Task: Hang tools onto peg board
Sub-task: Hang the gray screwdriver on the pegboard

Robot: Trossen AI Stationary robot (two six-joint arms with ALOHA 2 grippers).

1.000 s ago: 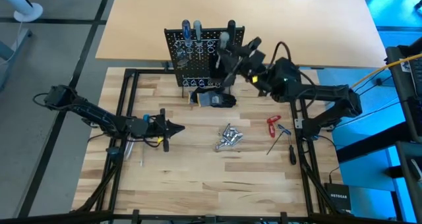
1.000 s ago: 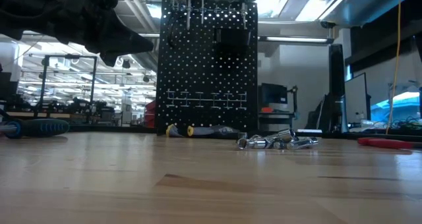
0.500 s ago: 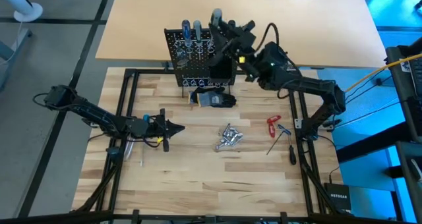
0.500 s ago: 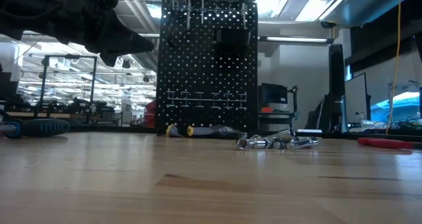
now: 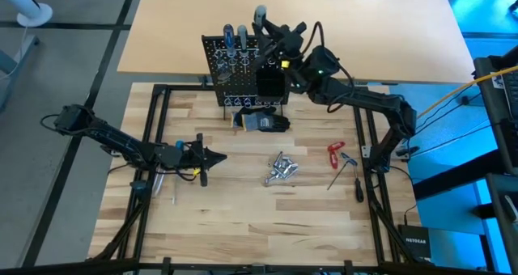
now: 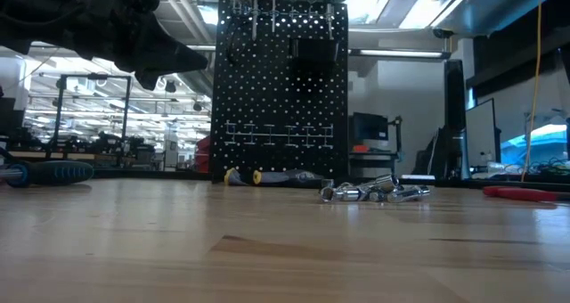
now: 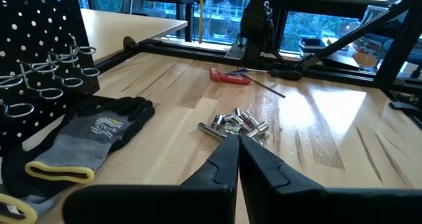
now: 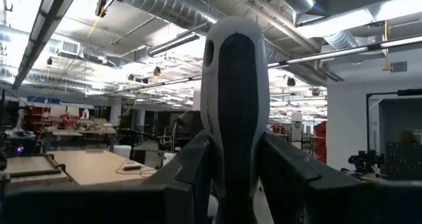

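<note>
Grey-handled screwdriver [image 8: 235,112] shaft hidden between right gripper [image 5: 271,34] fingers.

peg board [image 6: 279,89] top cropped (low view) | grey-handled screwdriver [image 8: 235,99] shaft hidden between right claw [image 8: 235,174] fingers

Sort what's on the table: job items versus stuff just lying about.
Job: peg board; grey-handled screwdriver in the right gripper; silver metal pieces; red-handled tool; black screwdriver.
Lying about: glove.
</note>
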